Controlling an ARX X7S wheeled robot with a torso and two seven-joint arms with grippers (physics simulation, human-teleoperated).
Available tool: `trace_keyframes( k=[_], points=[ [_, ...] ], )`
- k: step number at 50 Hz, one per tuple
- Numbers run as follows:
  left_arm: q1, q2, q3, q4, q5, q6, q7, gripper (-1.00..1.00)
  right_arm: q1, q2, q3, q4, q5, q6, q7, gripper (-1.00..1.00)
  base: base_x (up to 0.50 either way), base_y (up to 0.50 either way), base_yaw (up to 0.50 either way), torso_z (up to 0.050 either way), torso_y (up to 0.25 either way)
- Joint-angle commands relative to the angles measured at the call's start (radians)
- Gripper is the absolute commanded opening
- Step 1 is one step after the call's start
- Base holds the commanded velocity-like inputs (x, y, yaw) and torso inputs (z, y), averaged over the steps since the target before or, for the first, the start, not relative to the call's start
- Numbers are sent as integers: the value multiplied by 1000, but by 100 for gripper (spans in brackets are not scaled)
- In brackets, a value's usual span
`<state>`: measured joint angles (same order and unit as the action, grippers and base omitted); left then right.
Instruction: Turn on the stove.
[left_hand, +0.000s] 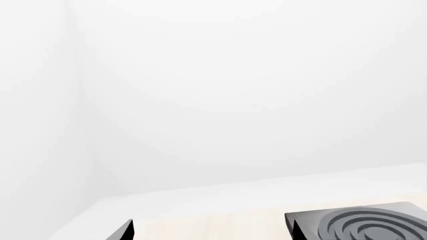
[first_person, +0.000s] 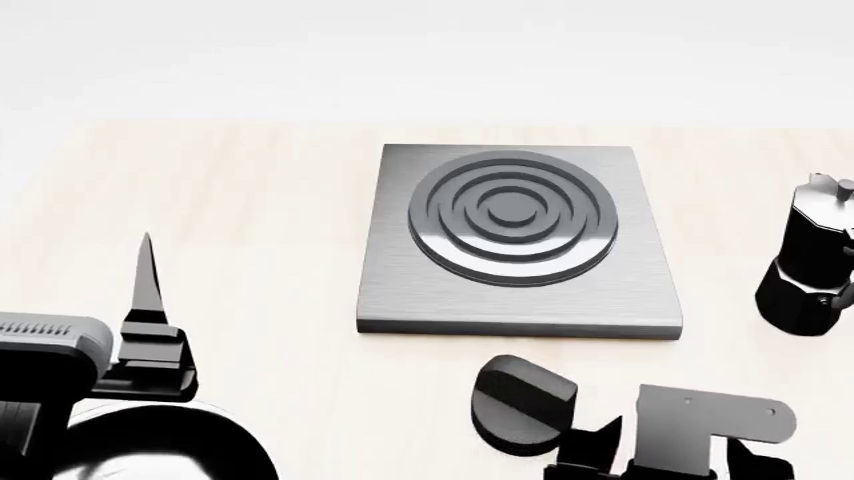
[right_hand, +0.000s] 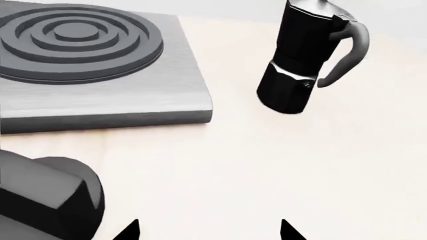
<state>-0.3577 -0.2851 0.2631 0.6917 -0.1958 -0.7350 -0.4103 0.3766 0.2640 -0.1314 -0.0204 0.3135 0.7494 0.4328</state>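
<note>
The stove (first_person: 521, 240), a flat dark-grey metal slab with raised burner rings mid-table, has its small ridged black knob (first_person: 518, 404) untouched in front, the right gripper (right_hand: 208, 231) just beside it (fingers spread, empty), so turning remains.

Pale wood-grain tabletop (first_person: 240, 260), light cream, faint streaks running across; surface matte, soft diffuse shadows only. Far edge of the table meets a plain white band in the head view; no seam detail visible there. Left wrist view: white walls (left_hand: 253, 90), featureless; a vertical corner line (left_hand: 75, 85) where two walls join; a white ledge or table edge (left_hand: 200, 197) below them. Lighting even, bright, source not visible.
</note>
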Motion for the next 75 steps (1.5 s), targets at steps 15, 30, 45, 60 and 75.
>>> trace_keyframes(
  k=[15, 30, 45, 60, 75],
  points=[
    [-1, -6, 9, -3, -5, 5, -8, 100, -32, 45, -1, -227, -11, 95, 77, 100, 0, 0, 0, 0, 0],
    [-2, -11, 9, -8, -11, 10, -11, 100, -16, 58, -30, -370, -11, 161, 103, 100, 0, 0, 0, 0, 0],
    [-3, -14, 13, -10, -16, 10, -14, 100, 0, 67, -56, -467, -4, 213, 115, 100, 0, 0, 0, 0, 0],
    [-2, -16, 16, -15, -20, 18, -18, 100, 12, 74, -79, -538, 8, 234, 112, 100, 0, 0, 0, 0, 0],
    [-3, -17, 23, -21, -25, 18, -21, 100, 31, 78, -115, -593, 13, 258, 112, 100, 0, 0, 0, 0, 0]
  ],
)
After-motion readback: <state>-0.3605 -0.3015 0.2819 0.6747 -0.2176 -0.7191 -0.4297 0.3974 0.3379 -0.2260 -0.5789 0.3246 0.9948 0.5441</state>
